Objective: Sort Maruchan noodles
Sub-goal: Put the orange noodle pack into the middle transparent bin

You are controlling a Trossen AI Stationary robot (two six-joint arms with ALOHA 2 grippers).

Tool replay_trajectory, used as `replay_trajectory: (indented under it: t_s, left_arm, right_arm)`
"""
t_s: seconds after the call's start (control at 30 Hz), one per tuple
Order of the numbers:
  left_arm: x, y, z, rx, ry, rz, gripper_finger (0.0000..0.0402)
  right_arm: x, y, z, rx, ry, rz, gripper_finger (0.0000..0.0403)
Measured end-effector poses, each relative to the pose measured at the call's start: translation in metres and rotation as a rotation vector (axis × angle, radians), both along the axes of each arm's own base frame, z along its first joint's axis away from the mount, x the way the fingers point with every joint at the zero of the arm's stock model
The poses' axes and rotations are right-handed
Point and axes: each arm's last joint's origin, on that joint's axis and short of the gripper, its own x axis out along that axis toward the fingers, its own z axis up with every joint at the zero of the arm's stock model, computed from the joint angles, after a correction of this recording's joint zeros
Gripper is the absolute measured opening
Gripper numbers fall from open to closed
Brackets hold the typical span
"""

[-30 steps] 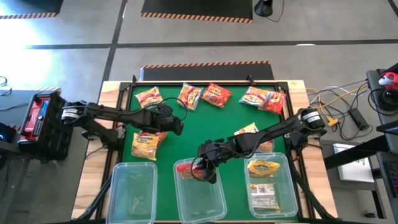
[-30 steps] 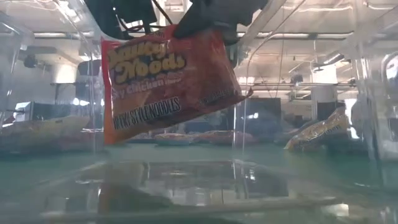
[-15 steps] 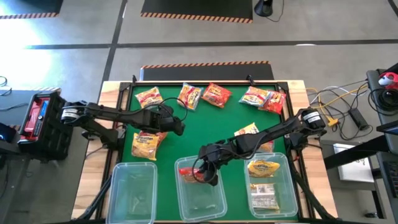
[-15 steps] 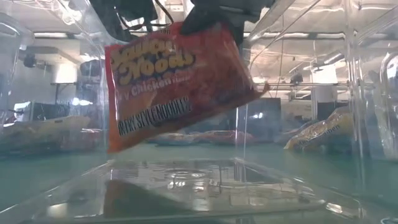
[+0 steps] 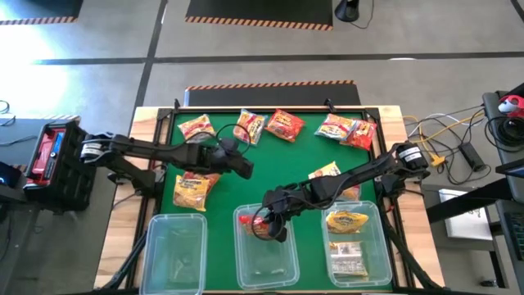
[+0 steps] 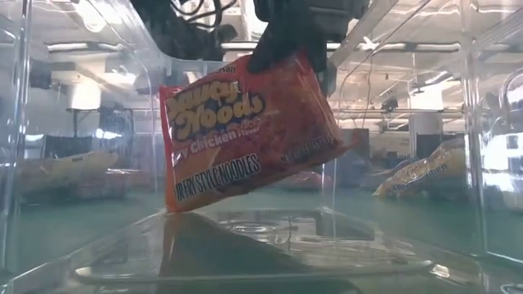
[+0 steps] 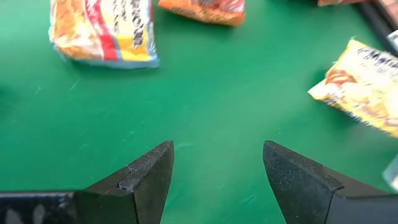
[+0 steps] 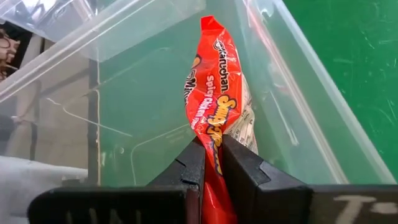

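A red Maruchan noodles packet (image 6: 245,135) hangs tilted inside the middle clear bin (image 5: 266,258), with my right gripper (image 5: 260,228) shut on it. Its lower corner (image 6: 176,206) is close to the bin floor. My left gripper (image 5: 246,165) is open over bare green mat, left of centre, with nothing between its fingers (image 7: 149,180). Several more packets lie flat on the mat: three along the far edge (image 5: 250,125), two at the far right (image 5: 348,129), one yellow near the left (image 5: 192,188) and one by the right arm (image 5: 327,172). My right gripper pinches the red packet's upper end (image 8: 211,144) between its two fingers (image 8: 242,167). The fingers slant down from the table's right side. The packet hangs below them inside the middle bin, tilted with one corner lowest; I cannot tell whether that corner touches the floor.
The left clear bin (image 5: 176,250) stands at the near edge. The right bin (image 5: 354,246) holds yellow packets. A wooden frame (image 5: 155,119) borders the mat. Bare mat lies in the middle (image 5: 278,168).
My left gripper has risen and moved toward the table's right, tipping its fingers up. My right gripper has kept its place but rolled a little; the red packet has tilted further and its lower corner has sunk closer to the middle bin's floor.
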Motion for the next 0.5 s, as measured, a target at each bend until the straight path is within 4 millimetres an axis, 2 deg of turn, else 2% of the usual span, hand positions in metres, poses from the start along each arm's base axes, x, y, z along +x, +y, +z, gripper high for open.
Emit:
replay_trajectory:
  t_s: [0.33,0.5]
  left_arm:
    - [0.008,-0.003,0.025,0.025,-0.065,-0.032,0.0231]
    - [0.009,-0.005,0.029,0.044,-0.067,-0.061,0.0231]
  right_arm:
    - [-0.002,-0.002,-0.003,-0.033,0.034,-0.007,0.0052]
    - [-0.002,-0.003,-0.003,-0.036,0.036,-0.010,0.0032]
